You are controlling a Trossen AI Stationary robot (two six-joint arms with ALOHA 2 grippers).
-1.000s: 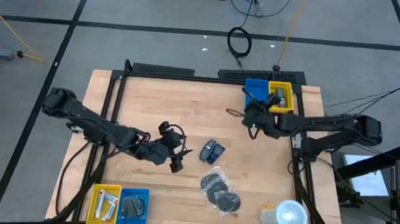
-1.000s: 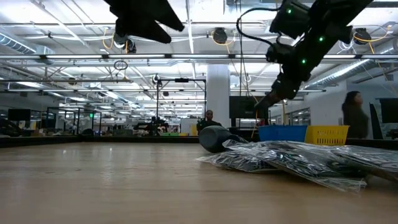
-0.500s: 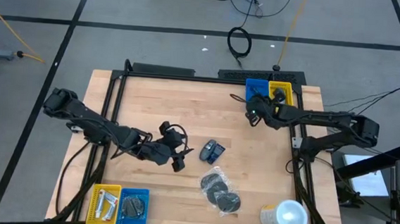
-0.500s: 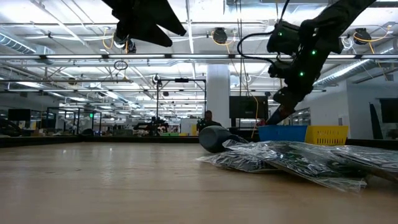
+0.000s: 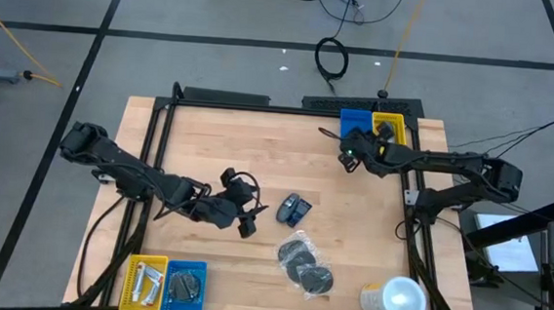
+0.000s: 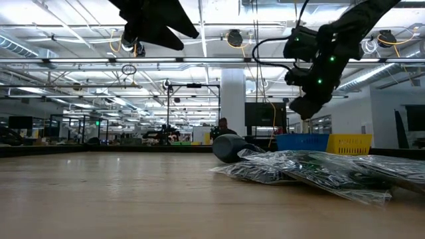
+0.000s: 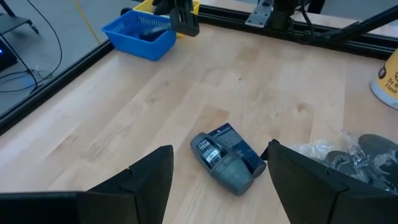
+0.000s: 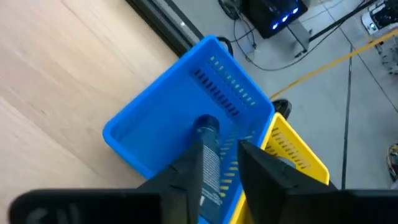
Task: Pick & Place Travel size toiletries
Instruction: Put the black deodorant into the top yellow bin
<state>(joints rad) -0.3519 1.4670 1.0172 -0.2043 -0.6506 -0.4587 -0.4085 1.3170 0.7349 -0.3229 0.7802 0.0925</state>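
A small dark grey bottle (image 7: 227, 158) lies on its side on the table, just ahead of my open left gripper (image 7: 219, 149), whose fingers stand on either side of it without touching. In the high view that gripper (image 5: 245, 221) is left of the bottle (image 5: 294, 209). Dark discs in clear wrap (image 5: 305, 265) lie nearer the front edge. My right gripper (image 8: 221, 152) hangs over the blue bin (image 8: 155, 124) at the far right, fingers parted, with another dark bottle (image 8: 208, 146) in the bin below them, cap end pointing away from the wrist. My right gripper has nothing between its parted fingers, above the blue bin. The bottle lies in the bin, below the fingers. Blue bin shows around the bottle. No finger touches it.
A yellow bin (image 5: 391, 129) adjoins the far blue bin (image 5: 356, 121). A yellow bin (image 5: 144, 283) and a blue bin (image 5: 186, 287) with items stand at the near left corner. A white-lidded cup (image 5: 396, 300) stands at the near right. Black rails frame the table.
My right gripper has swung toward the table's far edge, from beside the bins to over the blue bin, and has turned a little on the way. My left gripper and the things on the table have kept still.
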